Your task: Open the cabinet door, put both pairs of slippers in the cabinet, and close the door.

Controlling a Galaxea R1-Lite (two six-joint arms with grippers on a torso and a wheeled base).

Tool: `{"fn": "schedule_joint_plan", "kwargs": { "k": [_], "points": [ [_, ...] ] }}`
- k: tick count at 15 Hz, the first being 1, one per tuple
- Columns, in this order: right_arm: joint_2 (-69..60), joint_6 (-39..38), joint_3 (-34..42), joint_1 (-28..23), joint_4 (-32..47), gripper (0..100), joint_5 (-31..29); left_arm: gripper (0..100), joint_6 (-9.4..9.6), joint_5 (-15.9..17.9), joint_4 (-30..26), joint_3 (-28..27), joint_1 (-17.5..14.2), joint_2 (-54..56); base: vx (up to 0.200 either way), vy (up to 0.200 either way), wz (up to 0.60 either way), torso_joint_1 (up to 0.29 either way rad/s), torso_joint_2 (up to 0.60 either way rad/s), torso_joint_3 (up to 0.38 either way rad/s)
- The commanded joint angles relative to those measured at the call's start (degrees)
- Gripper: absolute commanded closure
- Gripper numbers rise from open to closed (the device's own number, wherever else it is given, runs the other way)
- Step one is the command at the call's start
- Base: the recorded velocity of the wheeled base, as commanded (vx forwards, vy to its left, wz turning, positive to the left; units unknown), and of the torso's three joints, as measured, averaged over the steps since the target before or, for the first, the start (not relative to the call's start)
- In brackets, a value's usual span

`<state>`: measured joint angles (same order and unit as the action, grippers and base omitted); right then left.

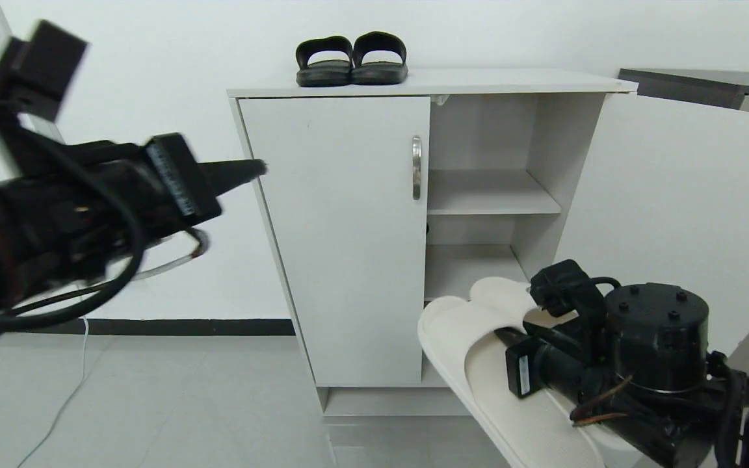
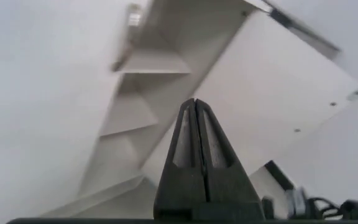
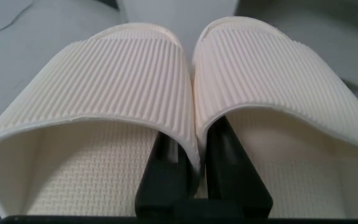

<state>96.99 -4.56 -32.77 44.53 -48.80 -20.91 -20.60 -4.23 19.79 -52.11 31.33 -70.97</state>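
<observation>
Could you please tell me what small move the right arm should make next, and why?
Probably ease the white slippers forward onto the lower shelf: the right gripper is shut on both, the right door stands open, and that shelf lies directly ahead of their toes.

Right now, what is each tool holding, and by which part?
Right tool grips the white slippers by their adjoining inner strap walls, a finger inside each. Left tool is shut, empty.
</observation>
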Motion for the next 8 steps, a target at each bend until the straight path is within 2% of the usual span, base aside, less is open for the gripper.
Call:
{"fn": "schedule_joint_plan", "kwargs": {
  "k": [1, 2, 4, 6, 8],
  "points": [
    [3.8, -0.9, -2.8, -2.0, 0.0, 100, -2.9, 100, 4.34, -8.8, -9.1, 9.9, -6.2, 20.2, 0.0, 0.0, 0.0, 0.0, 0.0, 0.0],
    [5.5, -1.2, -4.5, -3.0, -0.1, 100, -6.2, 100, 7.42, -10.0, -10.3, 13.4, -14.0, 24.9, 0.0, 0.0, 0.0, 0.0, 0.0, 0.0],
    [6.5, -1.2, -5.4, -3.0, -0.2, 100, -8.3, 100, 10.32, -11.9, -10.6, 18.1, -21.3, 32.4, 0.0, 0.0, 0.0, 0.0, 0.0, 0.0],
    [6.8, -1.2, -5.3, -2.9, -0.2, 100, -8.3, 100, 10.41, -13.8, -10.6, 24.2, -25.4, 38.9, 0.0, 0.0, 0.0, 0.0, 0.0, 0.0],
    [6.9, -1.2, -5.2, -2.8, -0.2, 100, -8.3, 100, 10.58, -14.1, -10.6, 32.7, -29.0, 45.9, 0.0, 0.0, 0.0, 0.0, 0.0, 0.0]
  ]
}}
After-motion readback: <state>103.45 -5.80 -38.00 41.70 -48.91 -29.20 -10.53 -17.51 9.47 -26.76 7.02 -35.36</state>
